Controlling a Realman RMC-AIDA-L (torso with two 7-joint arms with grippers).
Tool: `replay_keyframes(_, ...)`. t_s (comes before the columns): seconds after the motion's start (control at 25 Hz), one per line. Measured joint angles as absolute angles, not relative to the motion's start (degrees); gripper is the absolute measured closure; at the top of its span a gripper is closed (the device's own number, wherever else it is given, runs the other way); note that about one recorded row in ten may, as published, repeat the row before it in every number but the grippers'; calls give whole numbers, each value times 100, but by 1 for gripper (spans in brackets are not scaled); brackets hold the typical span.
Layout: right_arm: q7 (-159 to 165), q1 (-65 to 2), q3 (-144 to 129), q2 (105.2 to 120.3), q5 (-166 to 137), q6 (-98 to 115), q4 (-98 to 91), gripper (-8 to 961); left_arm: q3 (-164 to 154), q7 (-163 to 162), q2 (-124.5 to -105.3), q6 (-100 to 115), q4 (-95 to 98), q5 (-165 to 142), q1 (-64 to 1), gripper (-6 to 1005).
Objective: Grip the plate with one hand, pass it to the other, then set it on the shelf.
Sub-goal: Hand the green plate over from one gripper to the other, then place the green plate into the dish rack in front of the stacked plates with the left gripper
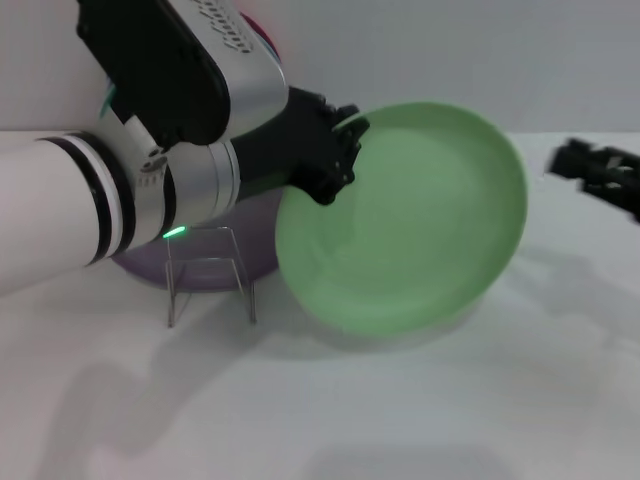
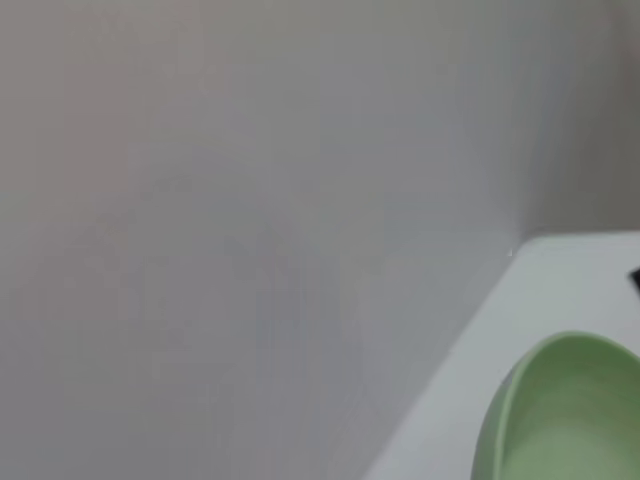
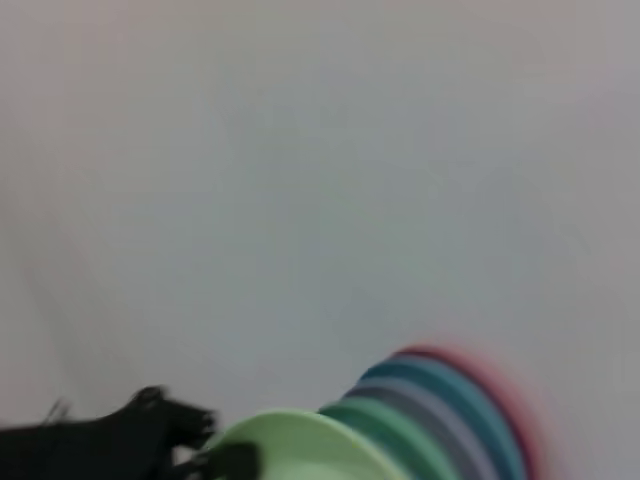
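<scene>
Left claw (image 1: 335,150) clamps plate (image 1: 420,220) rim, tilted above shelf (image 1: 208,272); right claw (image 1: 600,175) apart, grip state unclear

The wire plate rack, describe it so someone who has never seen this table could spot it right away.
Start at the thick white and silver left arm whose left gripper holds the round light mint-green plate. Below that arm's green light, on the white table, stands the small silver wire rack. Its thin upright frame is metal, unlike the lilac plate behind it.
</scene>
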State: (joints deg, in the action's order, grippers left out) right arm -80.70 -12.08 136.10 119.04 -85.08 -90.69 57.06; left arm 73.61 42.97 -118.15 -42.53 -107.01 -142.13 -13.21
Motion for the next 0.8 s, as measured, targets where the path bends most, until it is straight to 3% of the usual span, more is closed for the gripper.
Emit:
replay_keyframes(0.2,-8409,-1061,14893,11944,-8456,-9509,5154,521,6914,5222,-11800,-2767,-10810,-14158,-769,928)
replay_keyframes(0.28,-8622,-957,15439,11956,-8452,-9579,4965,437,6470,5865,-11782,-1561,-10703,-14166,-485,928)
replay_keyframes(0.32,-8728,-904,15759,11957,-8455,-9615,4865,392,5899,6446,-11743,68,-10415,-14279,-241,928)
replay_keyframes(0.44,-8803,-893,15916,11956,-8475,-9639,4814,255,5424,6634,-11679,1715,-9986,-14597,-180,928)
replay_keyframes(0.48,-8838,-894,15938,11955,-8486,-9633,4781,255,5219,6558,-11621,2531,-9691,-14849,-211,928)
replay_keyframes(0.52,-8905,-921,15944,11943,-8537,-9602,4694,255,4950,6072,-11443,3840,-9110,-15527,-316,930)
replay_keyframes(0.56,-8905,-921,15944,11943,-8537,-9602,4694,255,4950,6072,-11443,3840,-9110,-15527,-316,931)
replay_keyframes(0.6,-8936,-976,15949,11929,-8613,-9581,4608,255,4930,5100,-11214,4855,-8576,-16214,-422,933)
replay_keyframes(0.64,-8936,-976,15949,11929,-8613,-9581,4608,255,4930,5100,-11214,4855,-8576,-16214,-422,933)
replay_keyframes(0.72,-8962,-1051,15956,11914,-8708,-9528,4519,255,5057,3371,-10918,6169,-7649,-16608,-659,933)
replay_keyframes(0.8,-8968,-1064,15951,11910,-8725,-9505,4517,255,5095,2978,-10840,6597,-7173,-16602,-794,933)
